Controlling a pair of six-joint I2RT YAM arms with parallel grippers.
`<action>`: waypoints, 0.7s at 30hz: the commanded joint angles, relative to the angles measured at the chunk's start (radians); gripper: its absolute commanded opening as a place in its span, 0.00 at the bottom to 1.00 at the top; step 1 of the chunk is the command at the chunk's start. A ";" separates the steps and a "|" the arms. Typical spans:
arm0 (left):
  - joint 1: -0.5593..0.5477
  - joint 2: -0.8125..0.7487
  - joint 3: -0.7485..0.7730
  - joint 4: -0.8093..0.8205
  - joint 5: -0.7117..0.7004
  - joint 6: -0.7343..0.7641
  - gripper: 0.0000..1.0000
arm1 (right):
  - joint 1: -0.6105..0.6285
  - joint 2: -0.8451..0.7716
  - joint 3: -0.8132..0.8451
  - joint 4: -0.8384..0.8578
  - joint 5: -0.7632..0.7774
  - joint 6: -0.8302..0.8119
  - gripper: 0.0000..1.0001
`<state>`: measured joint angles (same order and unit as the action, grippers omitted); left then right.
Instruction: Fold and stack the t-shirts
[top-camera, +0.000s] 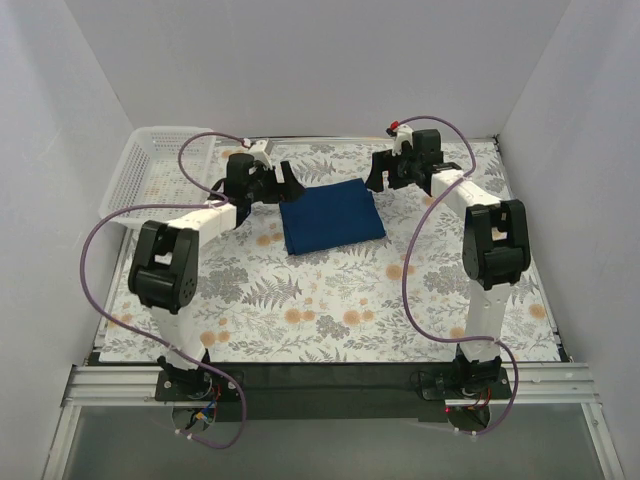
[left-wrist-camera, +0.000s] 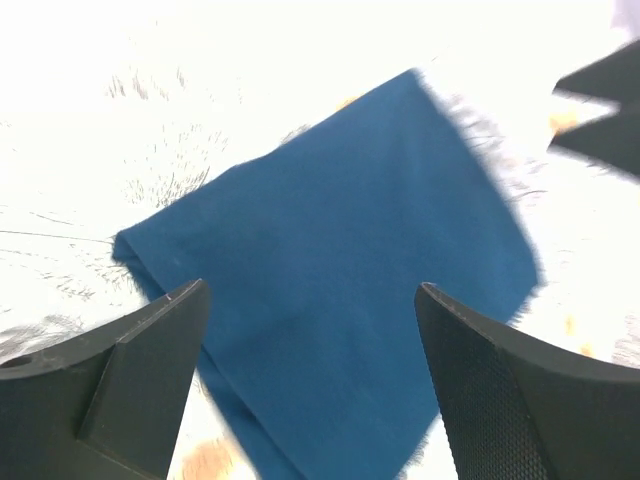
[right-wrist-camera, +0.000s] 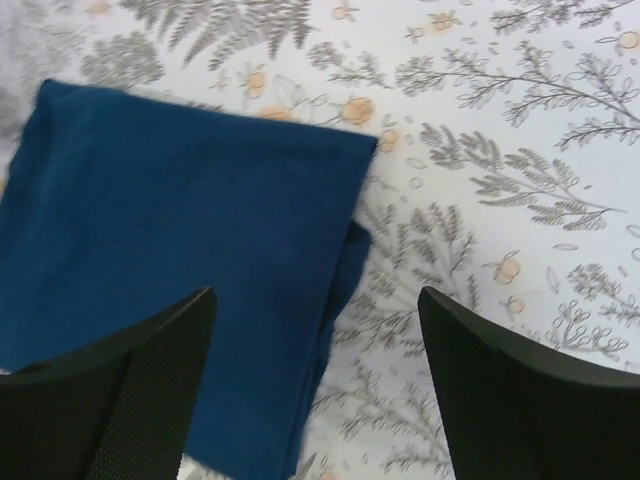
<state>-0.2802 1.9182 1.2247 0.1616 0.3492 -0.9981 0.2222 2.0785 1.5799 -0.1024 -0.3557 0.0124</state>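
A navy blue t-shirt (top-camera: 331, 215) lies folded into a neat rectangle on the floral table, between the two arms; its print is hidden. It fills much of the left wrist view (left-wrist-camera: 330, 270) and the left half of the right wrist view (right-wrist-camera: 180, 250). My left gripper (top-camera: 287, 180) hovers open over the shirt's far left corner, with nothing between its fingers (left-wrist-camera: 140, 380). The right gripper (top-camera: 378, 178) stands open above the shirt's far right edge, jaws wide apart and empty, one finger (right-wrist-camera: 120, 400) over the cloth and the other over bare table.
A white lattice basket (top-camera: 150, 170) sits at the far left of the table. The floral tablecloth (top-camera: 330, 300) covers the surface in front of the shirt. White walls close in the back and both sides.
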 joint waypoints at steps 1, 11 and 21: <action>0.004 -0.224 -0.097 0.030 -0.038 0.042 0.77 | 0.002 -0.069 -0.104 -0.017 -0.147 -0.019 0.75; 0.006 -0.806 -0.445 -0.112 -0.099 0.061 0.79 | 0.002 -0.006 -0.164 -0.075 -0.143 0.034 0.76; 0.007 -1.263 -0.629 -0.310 -0.076 -0.028 0.80 | 0.026 0.068 -0.159 -0.126 -0.290 0.077 0.63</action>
<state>-0.2775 0.7166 0.6167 -0.0429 0.2703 -0.9958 0.2298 2.1017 1.4170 -0.1619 -0.6018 0.0658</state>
